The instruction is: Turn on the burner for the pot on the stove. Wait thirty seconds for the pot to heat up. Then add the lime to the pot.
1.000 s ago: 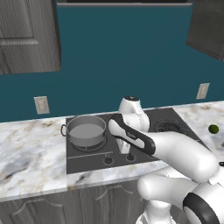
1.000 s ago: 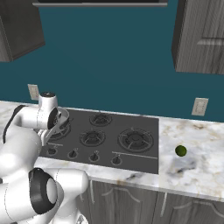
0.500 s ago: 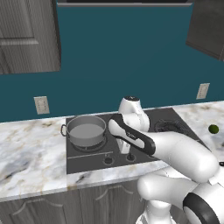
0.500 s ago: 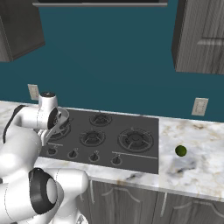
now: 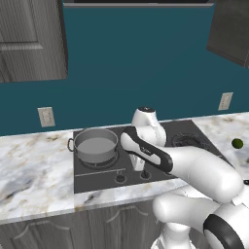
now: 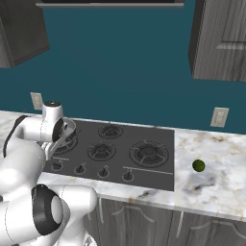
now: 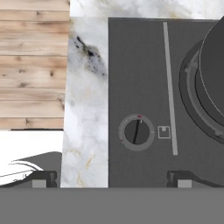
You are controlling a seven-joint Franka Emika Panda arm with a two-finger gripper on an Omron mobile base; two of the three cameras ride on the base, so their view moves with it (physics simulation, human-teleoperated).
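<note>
The robot's gripper [image 7: 111, 177] hangs over the near left part of the stove [image 5: 97, 176], its jaws spread as wide as they go and empty. In the hand view the two dark fingertips [image 7: 43, 178] stand far apart at the bottom edge, touching nothing. Between and just beyond them lies a small round black knob [image 7: 136, 131] set in a grey ring, with a tiny square marking beside it. One fingertip sits just past the marble counter [image 7: 85, 109] edge, the other over the dark cooktop.

The pot [image 5: 96, 145], short, wide and grey with two loop handles, stands on the far left burner [image 5: 99, 162], whose ring shows around its base. It is just to the left of and beyond the gripper; in the hand view its dark side and the burner ring curve along the right edge. The white arm crosses the middle of the stove in front of it.

The lime [image 6: 198, 166], a small dark green ball, rests on the marble counter to the right of the stove, well apart from both gripper and pot. A row of knobs runs along the stove's near edge.
</note>
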